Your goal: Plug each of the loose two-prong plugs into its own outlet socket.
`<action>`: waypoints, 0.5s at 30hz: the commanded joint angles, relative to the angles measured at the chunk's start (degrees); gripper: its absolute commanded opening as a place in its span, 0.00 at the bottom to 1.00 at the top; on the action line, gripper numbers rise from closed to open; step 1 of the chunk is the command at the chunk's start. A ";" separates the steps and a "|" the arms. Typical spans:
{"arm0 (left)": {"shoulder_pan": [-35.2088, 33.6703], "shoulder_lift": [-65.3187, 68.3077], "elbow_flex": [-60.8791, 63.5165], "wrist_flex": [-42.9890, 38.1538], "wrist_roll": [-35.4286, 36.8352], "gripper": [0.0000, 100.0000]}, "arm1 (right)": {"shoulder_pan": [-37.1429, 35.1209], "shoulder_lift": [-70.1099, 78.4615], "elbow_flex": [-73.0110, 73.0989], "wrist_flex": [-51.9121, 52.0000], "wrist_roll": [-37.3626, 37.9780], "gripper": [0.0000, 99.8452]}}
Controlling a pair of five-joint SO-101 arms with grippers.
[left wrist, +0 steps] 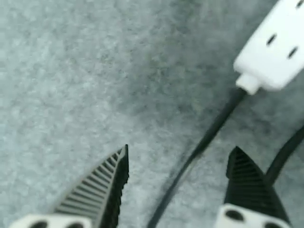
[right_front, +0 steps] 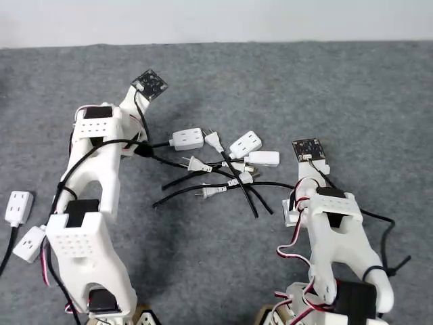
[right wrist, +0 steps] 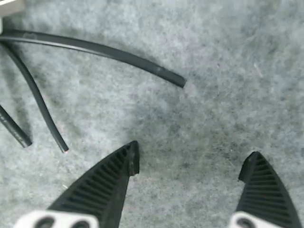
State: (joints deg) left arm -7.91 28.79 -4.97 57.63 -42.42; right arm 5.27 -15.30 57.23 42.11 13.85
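Near the middle of the high view, loose two-prong plugs [right_front: 196, 164] and white outlet sockets [right_front: 245, 143] lie tangled on the grey carpet [right_front: 338, 95]. Over it, the left gripper [left wrist: 180, 152] gapes wide astride a black cable [left wrist: 209, 135] running from one socket [left wrist: 275, 47]. The right gripper [right wrist: 194, 152] gapes wide near cut cable ends [right wrist: 178, 81].
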 commanded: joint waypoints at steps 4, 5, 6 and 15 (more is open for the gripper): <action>-0.35 -1.23 -3.21 9.32 -6.42 0.31 | -0.75 -0.04 -1.93 -1.63 0.79 0.34; -0.79 -1.93 -3.47 9.85 -6.59 0.31 | -0.75 -0.04 -1.93 -1.63 0.79 0.34; -1.23 -2.64 -3.91 10.11 -6.59 0.31 | -0.75 -0.04 -1.93 -1.63 0.79 0.34; -2.90 0.18 -6.64 5.89 -12.22 0.31 | -0.75 -0.04 -1.93 -1.63 0.79 0.34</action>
State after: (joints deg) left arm -10.29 28.97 -7.43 66.07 -54.02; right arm 5.27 -15.30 57.23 42.11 13.85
